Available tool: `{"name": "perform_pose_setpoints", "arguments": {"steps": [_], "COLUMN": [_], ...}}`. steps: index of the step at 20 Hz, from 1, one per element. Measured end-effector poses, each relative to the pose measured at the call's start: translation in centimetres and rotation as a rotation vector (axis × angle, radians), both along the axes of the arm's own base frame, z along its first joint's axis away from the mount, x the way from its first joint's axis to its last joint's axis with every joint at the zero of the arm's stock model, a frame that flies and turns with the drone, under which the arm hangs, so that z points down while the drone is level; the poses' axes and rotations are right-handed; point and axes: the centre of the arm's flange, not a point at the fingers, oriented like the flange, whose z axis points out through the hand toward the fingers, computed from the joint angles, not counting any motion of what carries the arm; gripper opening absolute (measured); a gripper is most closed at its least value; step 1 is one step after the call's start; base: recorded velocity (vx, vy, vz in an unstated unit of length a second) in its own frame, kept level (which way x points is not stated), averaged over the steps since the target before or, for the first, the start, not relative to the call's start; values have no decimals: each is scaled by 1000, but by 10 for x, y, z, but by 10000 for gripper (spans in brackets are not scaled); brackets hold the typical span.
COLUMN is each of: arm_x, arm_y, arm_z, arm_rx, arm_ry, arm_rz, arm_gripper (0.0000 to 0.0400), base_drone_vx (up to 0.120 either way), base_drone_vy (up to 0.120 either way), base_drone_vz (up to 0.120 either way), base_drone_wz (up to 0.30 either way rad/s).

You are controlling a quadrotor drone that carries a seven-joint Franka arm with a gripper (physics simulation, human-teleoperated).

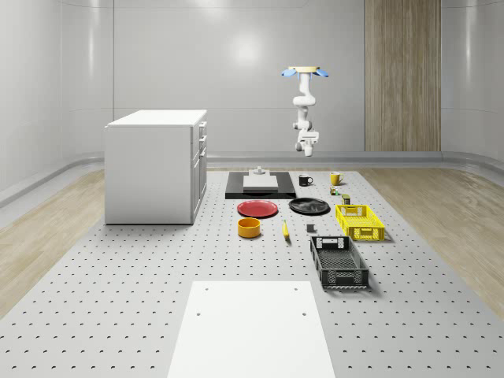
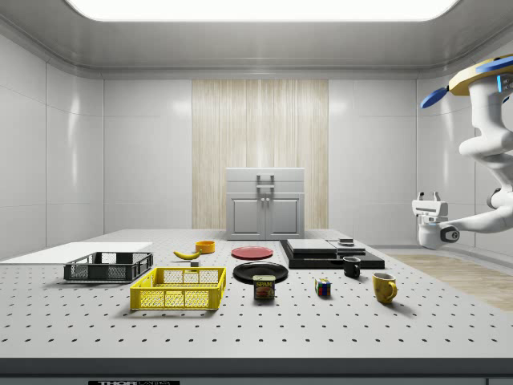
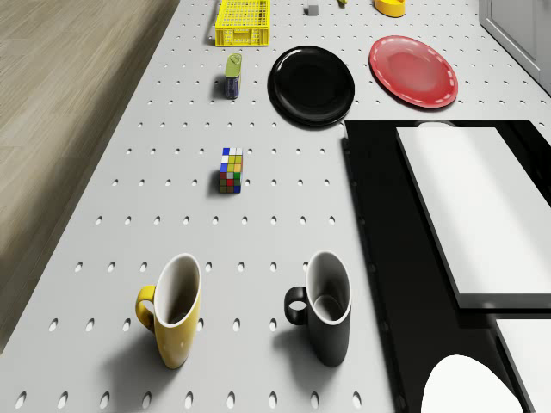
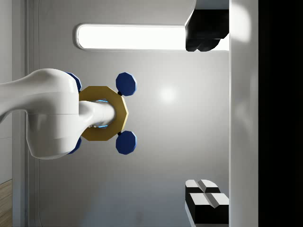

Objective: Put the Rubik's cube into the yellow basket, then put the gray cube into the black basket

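The Rubik's cube (image 3: pixel 230 169) (image 2: pixel 322 287) (image 1: pixel 334 190) rests on the perforated table beyond the two mugs. Further along stand the yellow basket (image 1: pixel 360 221) (image 2: pixel 179 289) (image 3: pixel 242 21) and then the black basket (image 1: pixel 339 261) (image 2: pixel 108 266), both with nothing in them. The small gray cube (image 1: pixel 310 228) (image 3: pixel 312 9) lies on the table beside the yellow basket. The drone (image 1: pixel 303 72) (image 4: pixel 102 113) hovers high over the table's far end, near the mugs. My gripper (image 2: pixel 427 196) (image 1: pixel 307 140) (image 4: pixel 206 116) hangs well above the table, turned upward toward the drone, open and holding nothing.
A yellow mug (image 3: pixel 172 310) and a black mug (image 3: pixel 325 305) stand below the drone. A tin can (image 3: pixel 232 75), black plate (image 3: pixel 312 84), red plate (image 3: pixel 413 70), orange bowl (image 1: pixel 249 227) and banana (image 1: pixel 285 229) lie mid-table. A black slab (image 1: pixel 260 187) and white cabinet (image 1: pixel 153 165) stand on the whole-scene view's left.
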Motion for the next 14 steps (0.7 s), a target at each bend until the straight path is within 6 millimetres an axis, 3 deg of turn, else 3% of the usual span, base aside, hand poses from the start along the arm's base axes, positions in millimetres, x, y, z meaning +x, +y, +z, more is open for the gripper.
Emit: {"name": "perform_pose_setpoints", "arguments": {"steps": [3, 14], "arm_x": [0, -1], "arm_y": [0, 0], "arm_z": [0, 0], "arm_rx": [0, -4], "arm_ry": [-2, -11], "arm_rz": [0, 0], "arm_gripper": [400, 400], "base_drone_vx": [27, 120], "base_drone_vy": [120, 120], "base_drone_vz": [0, 0], "base_drone_wz": [0, 0]}}
